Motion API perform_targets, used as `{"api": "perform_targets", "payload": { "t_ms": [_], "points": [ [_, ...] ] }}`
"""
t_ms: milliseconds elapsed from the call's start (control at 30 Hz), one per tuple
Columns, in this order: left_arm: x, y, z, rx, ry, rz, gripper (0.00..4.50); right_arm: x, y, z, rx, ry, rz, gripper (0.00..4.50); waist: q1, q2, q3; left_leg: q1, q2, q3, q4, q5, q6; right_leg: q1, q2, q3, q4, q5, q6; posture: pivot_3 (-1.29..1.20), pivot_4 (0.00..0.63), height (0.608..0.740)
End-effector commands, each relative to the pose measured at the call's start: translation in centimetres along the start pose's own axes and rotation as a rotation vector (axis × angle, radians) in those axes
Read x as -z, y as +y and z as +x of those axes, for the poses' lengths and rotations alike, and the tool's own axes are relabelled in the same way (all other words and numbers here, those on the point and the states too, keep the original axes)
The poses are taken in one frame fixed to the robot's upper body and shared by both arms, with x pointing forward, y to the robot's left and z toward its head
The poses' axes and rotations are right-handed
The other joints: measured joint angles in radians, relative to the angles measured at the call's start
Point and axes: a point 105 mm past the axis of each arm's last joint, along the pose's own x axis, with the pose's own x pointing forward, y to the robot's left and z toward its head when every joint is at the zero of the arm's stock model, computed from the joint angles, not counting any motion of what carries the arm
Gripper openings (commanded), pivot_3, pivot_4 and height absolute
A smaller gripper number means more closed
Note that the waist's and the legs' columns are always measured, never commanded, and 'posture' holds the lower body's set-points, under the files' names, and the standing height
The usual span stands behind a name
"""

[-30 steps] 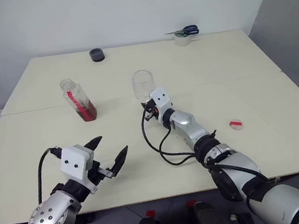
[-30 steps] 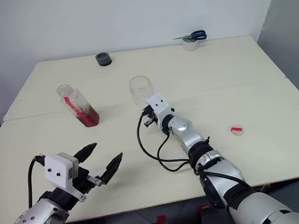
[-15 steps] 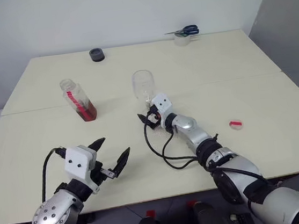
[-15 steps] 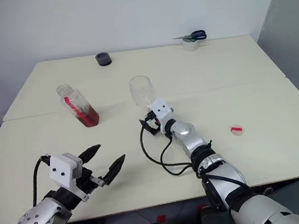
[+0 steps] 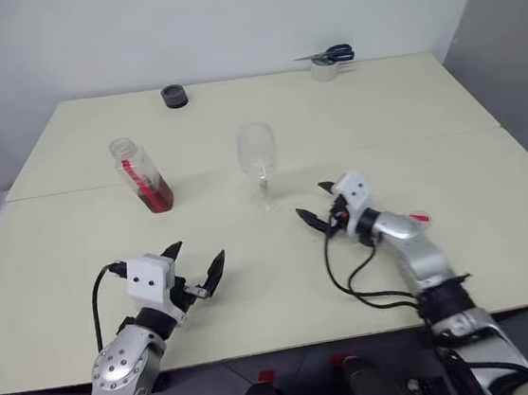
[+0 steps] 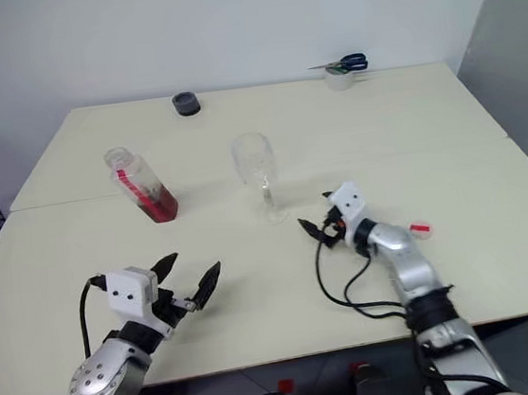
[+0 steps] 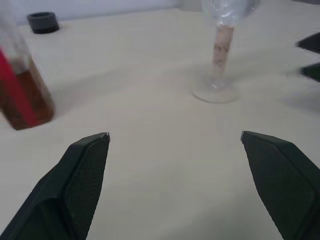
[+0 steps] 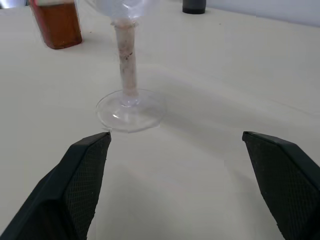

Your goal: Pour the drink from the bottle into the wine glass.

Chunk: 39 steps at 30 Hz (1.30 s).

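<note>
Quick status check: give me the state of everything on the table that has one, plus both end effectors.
Bottle: upright, uncapped, some drink at the bottom.
Glass: upright, empty, standing free.
Red cap: off the bottle, lying on the table.
Scissors: closed, resting on the tape roll.
Left end effector: open, empty.
Right end effector: open, empty, beside the glass.

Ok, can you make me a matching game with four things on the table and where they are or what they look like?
Things:
1. bottle
2. wine glass
3. scissors
4. right gripper

Descriptions:
A. lying on a roll of tape at the table's far edge
B. open, holding nothing, near the glass's foot
C. cap off, reddish-brown drink at its bottom
D. upright and empty in the middle of the table

Pairs: 1-C, 2-D, 3-A, 4-B
</note>
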Motion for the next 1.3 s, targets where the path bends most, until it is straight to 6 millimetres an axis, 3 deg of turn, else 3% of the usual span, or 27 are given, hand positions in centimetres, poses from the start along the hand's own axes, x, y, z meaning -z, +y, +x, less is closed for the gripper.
{"api": "perform_targets", "payload": {
  "t_ms": [33, 267, 400, 567, 833, 1300],
  "points": [
    [-0.7, 2.0, 0.4, -0.139, -0.039, 0.027, 4.50, -4.0, 1.2, -1.7, -0.104, -0.074, -0.066, 4.49, 0.001, 0.000, 0.000, 0.000, 0.000, 0.000, 0.000, 0.000, 0.000, 0.000, 0.000, 0.000, 0.000, 0.000, 0.000, 0.00, 0.150, 0.740],
    [-2.3, 5.3, 2.9, -0.322, -0.097, 0.011, 4.50, -8.9, 3.2, -5.1, -0.260, -0.149, -0.134, 4.49, 0.011, -0.001, 0.000, -0.001, 0.000, -0.002, 0.001, 0.000, 0.000, 0.001, 0.000, -0.002, -0.001, 0.000, 0.000, 0.00, 0.150, 0.740],
    [-3.1, 6.4, 4.0, -0.364, -0.111, 0.015, 4.50, -9.7, 4.3, -6.1, -0.323, -0.135, -0.157, 4.49, 0.011, -0.002, -0.001, -0.001, 0.000, -0.002, 0.001, 0.000, -0.001, 0.002, 0.000, -0.003, -0.001, 0.000, 0.000, 0.00, 0.150, 0.740],
    [-3.9, 6.4, 4.8, -0.365, -0.125, 0.018, 4.50, -10.8, 4.6, -6.6, -0.328, -0.143, -0.132, 4.49, 0.011, -0.002, -0.001, -0.001, 0.000, -0.002, 0.001, 0.000, -0.001, 0.001, 0.000, -0.002, -0.001, 0.000, 0.000, 0.00, 0.150, 0.740],
    [-4.7, 7.6, 5.1, -0.392, -0.139, 0.029, 4.50, -11.5, 4.9, -6.5, -0.297, -0.149, -0.106, 4.49, 0.012, -0.002, -0.001, -0.001, 0.000, -0.002, 0.001, 0.000, -0.001, 0.001, 0.000, -0.002, -0.001, 0.000, 0.000, 0.00, 0.150, 0.740],
    [-4.9, 8.1, 5.7, -0.381, -0.129, 0.014, 4.50, -10.9, 3.9, -6.4, -0.236, -0.138, -0.064, 4.49, 0.014, -0.002, -0.001, -0.001, 0.000, -0.003, 0.001, 0.001, -0.001, 0.001, -0.001, -0.002, -0.001, 0.000, 0.000, 0.00, 0.150, 0.740]
  ]
}}
